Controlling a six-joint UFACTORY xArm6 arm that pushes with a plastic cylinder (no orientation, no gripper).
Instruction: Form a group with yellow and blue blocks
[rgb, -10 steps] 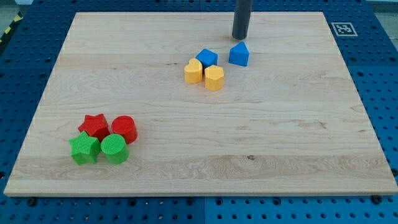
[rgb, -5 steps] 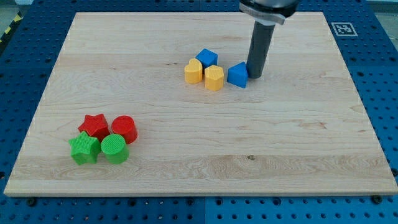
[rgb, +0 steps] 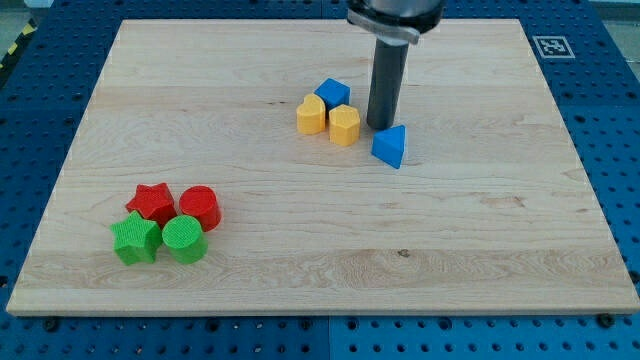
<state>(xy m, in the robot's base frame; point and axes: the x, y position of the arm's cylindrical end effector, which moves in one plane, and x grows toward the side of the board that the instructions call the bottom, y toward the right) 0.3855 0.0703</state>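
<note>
My tip (rgb: 380, 125) stands on the board just above a blue triangular block (rgb: 390, 146), touching or almost touching its upper edge. To the tip's left sit a yellow hexagonal block (rgb: 344, 125), a yellow rounded block (rgb: 311, 115) and a blue cube (rgb: 332, 93), packed close together. The blue triangular block lies a short gap to the lower right of the yellow hexagonal block, apart from that cluster.
A red star (rgb: 151, 202), a red cylinder (rgb: 199, 207), a green star (rgb: 135, 239) and a green cylinder (rgb: 184, 239) are clustered at the board's lower left. A fiducial marker (rgb: 549, 46) sits at the board's top right corner.
My tip came down from the top of the board, then moved left. The blue triangular block slid downward, first beside the yellow hexagonal block, then lower and slightly right, and turned.
</note>
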